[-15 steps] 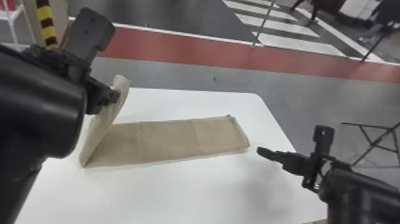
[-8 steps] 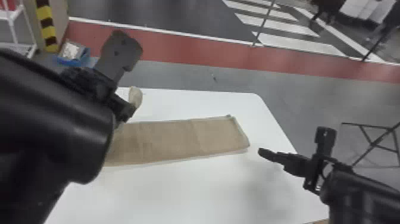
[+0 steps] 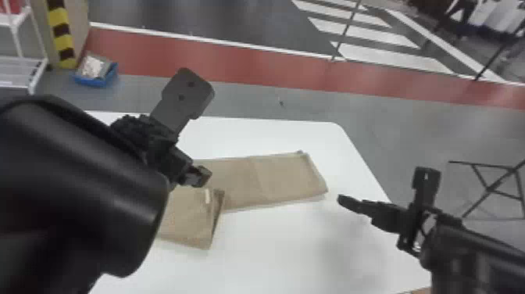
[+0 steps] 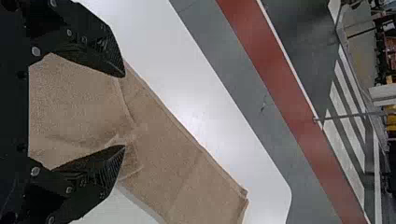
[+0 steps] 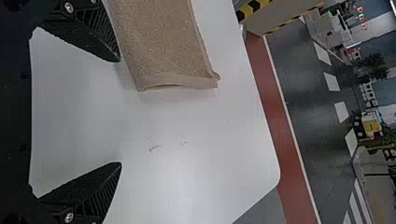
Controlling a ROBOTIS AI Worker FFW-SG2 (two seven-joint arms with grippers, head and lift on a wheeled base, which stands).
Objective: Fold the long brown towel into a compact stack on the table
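The brown towel [image 3: 273, 180] lies lengthwise on the white table, its left part doubled over, with a flap [image 3: 191, 217] slanting toward the near side. My left gripper [image 3: 199, 176] is over the fold. In the left wrist view, my left gripper [image 4: 123, 111] stands open, its fingers wide apart, with the towel [image 4: 182, 163] beneath and between them. Beyond the towel's right end is my right gripper [image 3: 345, 201], low over the table. The right wrist view has my right gripper [image 5: 120, 112] open beside the towel's end [image 5: 177, 79], not touching it.
The white table [image 3: 297, 250] has bare surface in front of the towel and at its right. Off the table are a blue bin [image 3: 95, 78] and a white rack [image 3: 23, 70] at back left, and a thin black metal frame [image 3: 496, 183] on the right.
My left gripper has carried the towel's raised left end rightward and down; that end now lies over the towel, let go. The right arm has barely moved.
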